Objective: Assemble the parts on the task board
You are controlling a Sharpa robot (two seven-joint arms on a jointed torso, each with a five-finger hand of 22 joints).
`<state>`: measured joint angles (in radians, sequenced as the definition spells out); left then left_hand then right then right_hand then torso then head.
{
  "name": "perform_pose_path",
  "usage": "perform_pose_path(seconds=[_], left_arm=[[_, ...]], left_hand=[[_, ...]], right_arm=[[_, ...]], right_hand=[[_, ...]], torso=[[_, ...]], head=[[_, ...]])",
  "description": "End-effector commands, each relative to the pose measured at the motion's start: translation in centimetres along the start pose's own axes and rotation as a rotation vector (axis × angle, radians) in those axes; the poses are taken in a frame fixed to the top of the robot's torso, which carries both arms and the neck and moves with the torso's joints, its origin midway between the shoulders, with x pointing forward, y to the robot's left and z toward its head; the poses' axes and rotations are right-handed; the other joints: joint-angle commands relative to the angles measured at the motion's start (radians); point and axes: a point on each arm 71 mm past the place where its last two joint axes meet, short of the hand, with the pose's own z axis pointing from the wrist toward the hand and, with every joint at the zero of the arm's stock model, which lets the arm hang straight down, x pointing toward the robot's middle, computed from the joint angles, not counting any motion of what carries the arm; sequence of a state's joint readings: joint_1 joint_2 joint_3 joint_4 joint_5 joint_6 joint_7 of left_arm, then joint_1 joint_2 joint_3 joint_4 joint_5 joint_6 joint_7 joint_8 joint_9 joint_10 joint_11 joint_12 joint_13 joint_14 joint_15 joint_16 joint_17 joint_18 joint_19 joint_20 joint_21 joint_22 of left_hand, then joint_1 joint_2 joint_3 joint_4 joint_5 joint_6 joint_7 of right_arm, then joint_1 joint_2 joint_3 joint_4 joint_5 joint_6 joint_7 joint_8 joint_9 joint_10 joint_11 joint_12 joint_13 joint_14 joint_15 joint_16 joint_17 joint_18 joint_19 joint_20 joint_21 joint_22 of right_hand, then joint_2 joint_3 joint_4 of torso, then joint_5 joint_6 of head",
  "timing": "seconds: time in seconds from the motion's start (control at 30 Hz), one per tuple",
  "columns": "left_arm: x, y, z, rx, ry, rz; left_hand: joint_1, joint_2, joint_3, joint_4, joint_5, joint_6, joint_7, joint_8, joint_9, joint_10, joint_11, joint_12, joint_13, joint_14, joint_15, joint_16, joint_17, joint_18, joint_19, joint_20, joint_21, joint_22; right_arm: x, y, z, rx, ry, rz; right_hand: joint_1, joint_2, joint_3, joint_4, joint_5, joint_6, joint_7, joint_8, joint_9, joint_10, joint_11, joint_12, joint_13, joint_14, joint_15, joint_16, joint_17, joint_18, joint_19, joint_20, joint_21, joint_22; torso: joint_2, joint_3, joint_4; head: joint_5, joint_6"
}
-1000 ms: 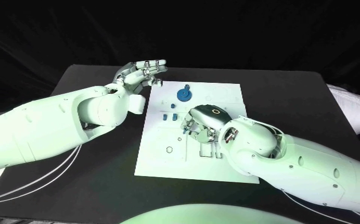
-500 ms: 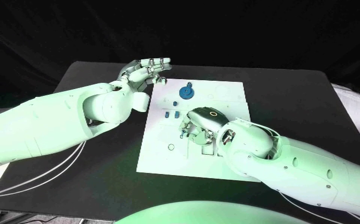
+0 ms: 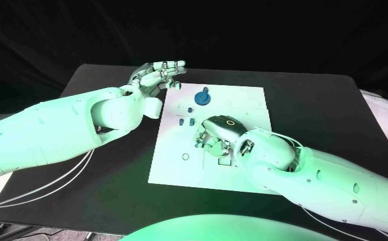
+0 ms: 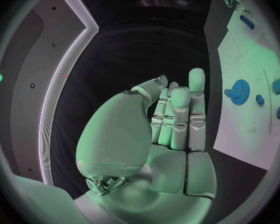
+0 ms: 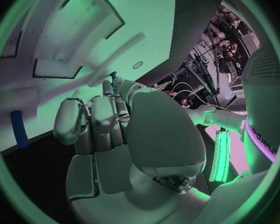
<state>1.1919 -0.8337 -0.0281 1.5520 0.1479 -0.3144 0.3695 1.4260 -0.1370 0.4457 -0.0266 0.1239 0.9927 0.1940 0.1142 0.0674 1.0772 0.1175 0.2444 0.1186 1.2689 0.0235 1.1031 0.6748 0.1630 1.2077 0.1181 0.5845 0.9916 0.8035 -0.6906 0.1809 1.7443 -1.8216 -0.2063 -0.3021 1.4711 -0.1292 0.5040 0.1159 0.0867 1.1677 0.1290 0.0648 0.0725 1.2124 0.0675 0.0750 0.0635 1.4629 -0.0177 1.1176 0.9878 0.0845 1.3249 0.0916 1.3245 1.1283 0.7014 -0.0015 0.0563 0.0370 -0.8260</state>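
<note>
The white task board (image 3: 243,98) lies mid-table. A blue gear (image 3: 202,98) stands near its far edge, with small blue parts (image 3: 185,122) just nearer. My left hand (image 3: 158,74) hovers beyond the board's far left corner, fingers straight and close together, holding nothing. From the left wrist, that hand (image 4: 174,119) faces the board (image 4: 248,64) and the gear (image 4: 239,91). My right hand (image 3: 215,137) is palm-down over the board's middle, fingers curled. In the right wrist view this hand (image 5: 105,127) pinches a small blue part (image 5: 113,75) between thumb and fingertip, close to the board's cut-outs (image 5: 71,40).
The black table (image 3: 97,168) surrounds the board on every side. Another blue part (image 5: 17,128) lies at the board's edge beside my right hand. My left forearm (image 3: 73,123) stretches over the table's left side.
The left hand and forearm have stayed almost still near the board's far corner. The right hand stays at the same spot over the board's middle.
</note>
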Motion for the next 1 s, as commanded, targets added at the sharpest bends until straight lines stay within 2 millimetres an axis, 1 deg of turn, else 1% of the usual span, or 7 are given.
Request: perform_pose_path(seconds=[0.03,0.37,0.53,0.67,0.77,0.87,1.0], left_arm=[[0.3,0.0,0.0,0.001,0.027,-0.009],[0.3,0.0,0.0,-0.001,0.028,-0.010],[0.3,0.0,0.0,-0.001,0.029,-0.008],[0.4,0.0,0.0,-0.001,0.030,-0.008],[0.4,0.0,0.1,-0.002,0.030,-0.008],[0.4,0.0,0.1,-0.002,0.030,-0.007],[0.3,0.0,0.1,-0.002,0.029,-0.007]], left_hand=[[-0.012,0.001,-0.004,0.000,0.006,-0.009,0.001,0.003,0.001,-0.004,-0.001,0.003,0.001,-0.007,0.002,0.006,0.000,0.018,-0.002,0.003,-0.006,-0.001],[-0.013,0.001,-0.004,0.001,0.006,-0.010,0.002,0.003,0.001,-0.006,0.000,0.005,0.001,-0.008,0.002,0.006,-0.001,0.018,-0.002,0.003,-0.006,-0.001],[-0.013,0.001,-0.004,0.001,0.006,-0.010,0.002,0.003,0.001,-0.006,0.000,0.005,0.001,-0.008,0.002,0.006,-0.001,0.018,-0.002,0.003,-0.006,-0.001],[-0.013,0.001,-0.004,0.001,0.006,-0.010,0.002,0.003,0.001,-0.006,0.000,0.005,0.001,-0.008,0.002,0.006,-0.001,0.018,-0.002,0.003,-0.006,-0.001],[-0.013,0.001,-0.004,0.001,0.006,-0.010,0.002,0.003,0.001,-0.006,0.000,0.005,0.001,-0.008,0.002,0.006,-0.001,0.018,-0.002,0.003,-0.006,-0.001],[-0.013,0.001,-0.004,0.001,0.006,-0.010,0.002,0.003,0.001,-0.006,0.000,0.005,0.001,-0.008,0.002,0.006,-0.001,0.018,-0.002,0.003,-0.006,-0.001],[-0.013,0.001,-0.004,0.001,0.006,-0.010,0.002,0.003,0.001,-0.006,0.000,0.005,0.001,-0.008,0.002,0.006,-0.001,0.018,-0.002,0.003,-0.006,-0.001]], right_arm=[[0.3,0.2,0.0,-0.005,0.018,-0.025],[0.7,0.2,0.3,0.027,0.037,-0.062],[1.1,0.3,0.3,0.029,0.055,-0.072],[1.4,0.3,0.4,0.029,0.061,-0.074],[1.4,0.3,0.4,0.029,0.053,-0.068],[1.2,0.3,0.3,0.038,0.023,-0.055],[0.8,0.2,0.1,0.055,-0.044,-0.021]], right_hand=[[-0.009,-0.001,0.003,-0.001,-0.003,-0.002,0.006,0.002,0.001,-0.001,0.005,-0.003,-0.001,0.018,0.007,0.005,-0.002,0.011,0.000,0.004,0.001,-0.001],[-0.016,-0.006,0.001,-0.005,0.000,-0.002,0.006,0.002,0.001,-0.001,0.006,-0.004,0.000,0.018,0.006,0.006,-0.002,0.011,0.000,0.005,0.001,-0.001],[-0.024,-0.011,-0.002,-0.007,0.001,-0.006,0.006,0.000,0.000,-0.004,0.007,-0.005,-0.001,0.018,0.007,0.005,-0.004,0.012,-0.002,0.005,0.000,-0.004],[-0.036,-0.016,-0.007,-0.007,0.003,-0.010,0.007,0.000,-0.001,-0.008,0.008,-0.007,-0.001,0.017,0.009,0.003,-0.007,0.012,-0.004,0.006,-0.002,-0.007],[-0.060,-0.034,-0.020,-0.003,0.018,-0.036,0.014,-0.004,-0.006,-0.038,0.015,-0.013,-0.003,0.013,0.016,-0.004,-0.016,0.014,-0.012,0.010,-0.009,-0.018],[-0.085,-0.057,-0.049,-0.002,0.027,-0.092,0.015,-0.004,-0.009,-0.109,0.025,-0.012,-0.002,0.007,0.024,-0.017,-0.034,0.019,-0.025,0.016,-0.024,-0.040],[-0.093,-0.065,-0.098,-0.008,0.030,-0.130,0.022,-0.003,-0.008,-0.163,0.033,-0.006,0.000,0.003,0.029,-0.028,-0.049,0.023,-0.035,0.021,-0.039,-0.062]], torso=[[0.000,-0.0011,0.0003],[0.000,-0.0013,0.0016],[0.000,-0.0012,0.0000],[-0.001,-0.0015,0.0007],[-0.001,-0.0015,-0.0008],[-0.001,-0.0009,-0.0007],[-0.001,0.0002,0.0001]], head=[[0.003,-0.003],[0.002,-0.006],[0.010,-0.008],[0.009,-0.009],[0.009,-0.009],[0.010,-0.008],[0.012,-0.004]])
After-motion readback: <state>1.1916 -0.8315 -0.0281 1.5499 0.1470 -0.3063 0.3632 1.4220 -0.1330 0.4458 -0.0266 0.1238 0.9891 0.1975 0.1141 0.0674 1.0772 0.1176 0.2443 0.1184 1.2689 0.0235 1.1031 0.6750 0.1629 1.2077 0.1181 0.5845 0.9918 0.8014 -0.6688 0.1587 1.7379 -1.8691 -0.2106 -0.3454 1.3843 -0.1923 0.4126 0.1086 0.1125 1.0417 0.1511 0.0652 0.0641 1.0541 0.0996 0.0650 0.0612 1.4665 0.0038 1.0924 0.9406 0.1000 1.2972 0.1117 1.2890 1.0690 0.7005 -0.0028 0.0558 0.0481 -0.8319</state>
